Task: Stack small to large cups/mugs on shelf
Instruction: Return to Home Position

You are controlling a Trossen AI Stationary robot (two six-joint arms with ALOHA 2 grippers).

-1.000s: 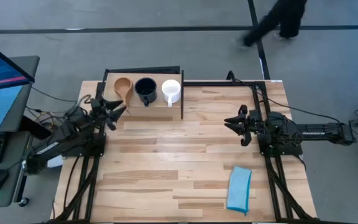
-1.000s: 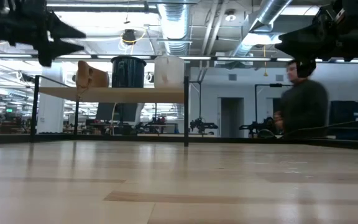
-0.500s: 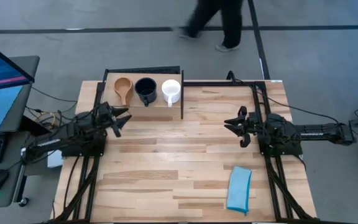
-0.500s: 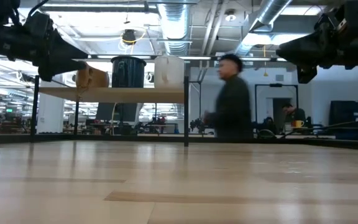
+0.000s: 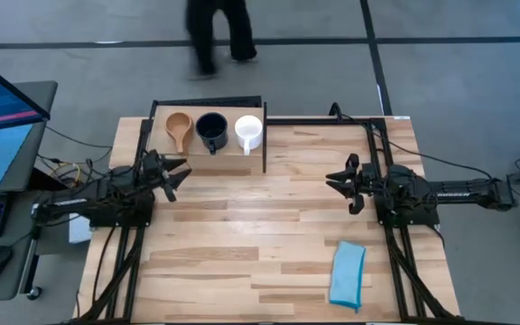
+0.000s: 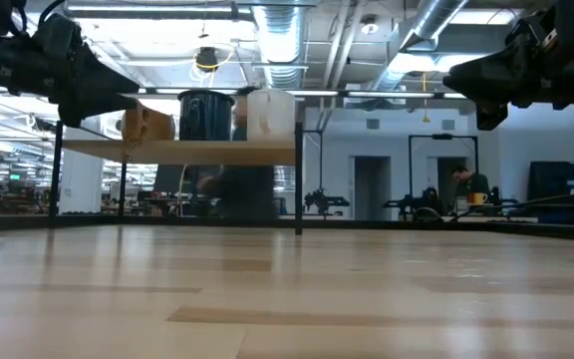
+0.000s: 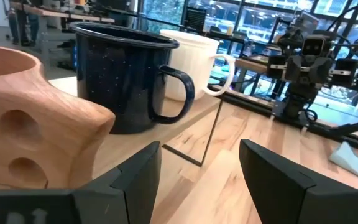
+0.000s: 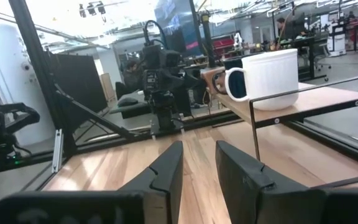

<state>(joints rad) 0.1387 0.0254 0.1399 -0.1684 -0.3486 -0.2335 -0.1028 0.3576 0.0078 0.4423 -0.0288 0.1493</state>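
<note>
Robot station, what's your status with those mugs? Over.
Both hands open, empty: left hand just off the shelf, right hand out over the table. In a row on shelf: wooden cup, dark mug, white mug. Nothing in the way; blue cloth well aside.

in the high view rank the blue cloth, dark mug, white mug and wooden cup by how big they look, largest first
1. light blue cloth, clearly largest.
2. dark mug and white mug: too alike to rank.
3. wooden cup: smallest bowl, though its handle adds length.
</note>
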